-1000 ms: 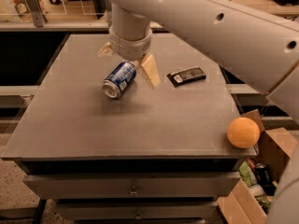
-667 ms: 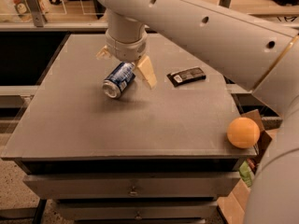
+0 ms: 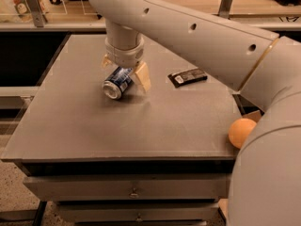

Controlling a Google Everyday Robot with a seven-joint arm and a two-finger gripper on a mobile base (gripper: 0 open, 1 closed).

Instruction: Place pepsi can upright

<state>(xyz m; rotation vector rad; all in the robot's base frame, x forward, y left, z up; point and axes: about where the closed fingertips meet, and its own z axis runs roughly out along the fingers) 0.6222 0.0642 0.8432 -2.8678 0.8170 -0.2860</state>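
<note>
The pepsi can [image 3: 117, 82] is blue with silver ends and lies on its side on the grey table [image 3: 127, 126], its silver end facing the front left. My gripper [image 3: 125, 68] hangs straight down over it from the white arm. Its two tan fingers are spread apart, one at the can's far left side, one [image 3: 142, 76] at its right side. The can sits between them, and its upper part is hidden by the wrist.
A flat black wrapped bar [image 3: 187, 76] lies right of the can. An orange [image 3: 243, 132] sits at the table's right front edge. My large white arm fills the upper right. Drawers sit below the table front.
The gripper has moved down and slightly left over the can, so its fingers now straddle it. The can has not moved.
</note>
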